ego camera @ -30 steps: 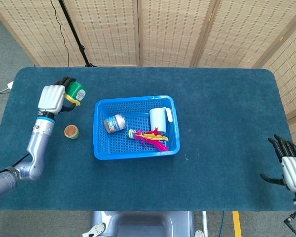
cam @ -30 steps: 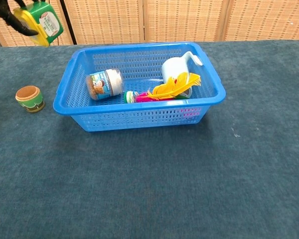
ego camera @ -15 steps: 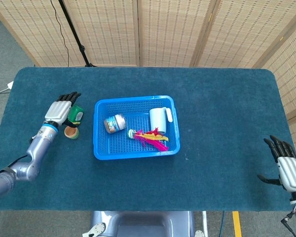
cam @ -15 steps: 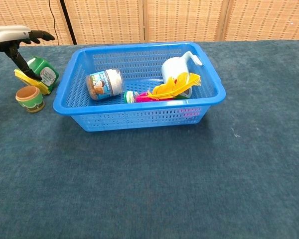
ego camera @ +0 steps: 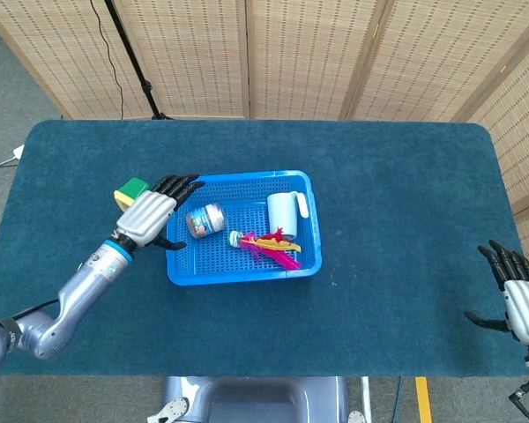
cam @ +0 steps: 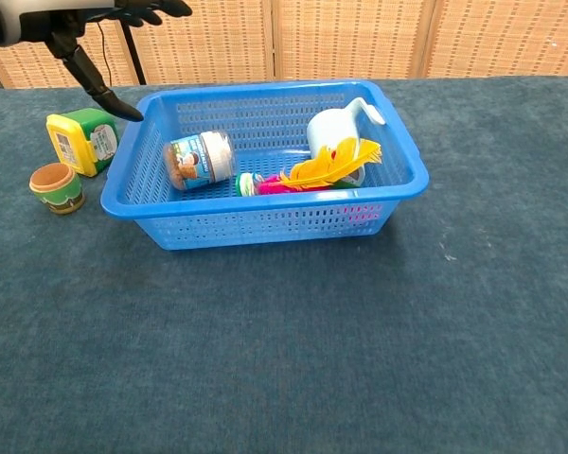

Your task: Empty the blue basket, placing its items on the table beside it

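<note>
The blue basket (ego camera: 242, 271) (cam: 265, 223) stands mid-table. Inside it lie a small jar (ego camera: 205, 219) (cam: 198, 160) on its side, a pale blue cup (ego camera: 284, 212) (cam: 338, 130) and a feathered toy (ego camera: 269, 244) (cam: 314, 169). A green container with a yellow lid (ego camera: 130, 190) (cam: 82, 141) lies on the table left of the basket, next to a small brown pot (cam: 57, 186). My left hand (ego camera: 150, 215) (cam: 71, 21) hovers open over the basket's left edge, holding nothing. My right hand (ego camera: 520, 302) hangs open at the table's right edge.
Woven screen panels (ego camera: 300, 53) stand behind the table. A black stand leg (ego camera: 132, 57) rises at the back left. Dark blue cloth (ego camera: 406, 203) covers the table right of the basket.
My left hand let go of the green container on the table and moved right, over the basket's left edge. The right hand has barely shifted.
</note>
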`<state>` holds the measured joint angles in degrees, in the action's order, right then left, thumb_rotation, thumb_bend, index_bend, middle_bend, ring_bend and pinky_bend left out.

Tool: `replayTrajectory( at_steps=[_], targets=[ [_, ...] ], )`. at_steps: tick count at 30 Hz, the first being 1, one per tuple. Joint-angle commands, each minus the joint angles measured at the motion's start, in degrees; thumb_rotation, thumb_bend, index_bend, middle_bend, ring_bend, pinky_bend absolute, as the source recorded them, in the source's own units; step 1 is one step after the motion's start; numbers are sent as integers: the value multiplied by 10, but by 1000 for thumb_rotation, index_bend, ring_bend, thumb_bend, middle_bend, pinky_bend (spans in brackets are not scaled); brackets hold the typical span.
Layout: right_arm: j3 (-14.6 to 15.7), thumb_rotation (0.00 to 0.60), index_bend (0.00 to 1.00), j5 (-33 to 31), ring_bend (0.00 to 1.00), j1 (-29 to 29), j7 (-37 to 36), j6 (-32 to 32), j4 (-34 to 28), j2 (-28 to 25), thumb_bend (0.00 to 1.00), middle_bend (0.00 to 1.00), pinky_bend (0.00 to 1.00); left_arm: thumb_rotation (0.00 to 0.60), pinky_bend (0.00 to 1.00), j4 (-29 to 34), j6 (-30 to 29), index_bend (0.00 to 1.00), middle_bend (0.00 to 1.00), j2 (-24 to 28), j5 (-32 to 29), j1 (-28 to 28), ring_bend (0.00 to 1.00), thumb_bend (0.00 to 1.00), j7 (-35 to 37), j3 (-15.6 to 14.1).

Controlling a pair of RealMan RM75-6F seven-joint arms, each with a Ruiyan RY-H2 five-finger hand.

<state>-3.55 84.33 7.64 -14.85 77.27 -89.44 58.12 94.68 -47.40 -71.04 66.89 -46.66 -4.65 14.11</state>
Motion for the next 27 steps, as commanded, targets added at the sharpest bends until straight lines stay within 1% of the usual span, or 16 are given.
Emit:
replayTrajectory(
  at_steps=[1, 2, 3, 5, 9, 15, 20, 24, 27],
  targets=[
    [0, 600, 0, 1, 0, 0, -5, 1, 1, -2, 0, 0, 0, 600, 8, 2, 14, 0, 0, -50, -98, -50, 0, 117, -97, 0],
    [1, 600, 0, 1, 0, -1, -6, 1, 2, -2, 0, 0, 0, 600, 9, -6, 14, 0, 0, -63, -121, -60, 0, 117, -116, -2],
    [0, 600, 0, 0, 0, -1, -9, 0, 3, -3, 0, 0, 0, 600, 10, -25, 13, 0, 0, -89, -157, -75, 0, 117, -140, -3],
    [0, 600, 0, -2, 0, -1, -14, -1, 5, -4, 0, 0, 0, 600, 11, -50, 5, 0, 0, -120, -203, -92, 0, 117, -169, -4],
    [-1, 600, 0, -5, 0, 0, -18, -3, 9, -4, 0, 0, 0, 600, 36, -69, -2, 0, 0, -147, -245, -108, 0, 118, -192, -6],
    [-2, 600, 0, -10, 0, 2, -21, -9, 14, -3, 0, 0, 0, 600, 57, -108, -6, 0, 0, -178, -277, -117, 0, 117, -195, -9],
    [-2, 600, 0, -12, 0, 2, -20, -12, 16, -2, 0, 0, 0, 600, 65, -137, 0, 0, 0, -192, -293, -116, 0, 118, -180, -6],
    [-3, 600, 0, -14, 0, 3, -19, -14, 17, -1, 0, 0, 0, 600, 112, -156, 9, 0, 0, -201, -300, -117, 0, 118, -177, -11],
    [-3, 600, 0, -15, 0, 4, -18, -15, 17, 0, 0, 0, 0, 600, 125, -171, 16, 0, 0, -210, -308, -120, 0, 118, -175, -11]
  ],
)
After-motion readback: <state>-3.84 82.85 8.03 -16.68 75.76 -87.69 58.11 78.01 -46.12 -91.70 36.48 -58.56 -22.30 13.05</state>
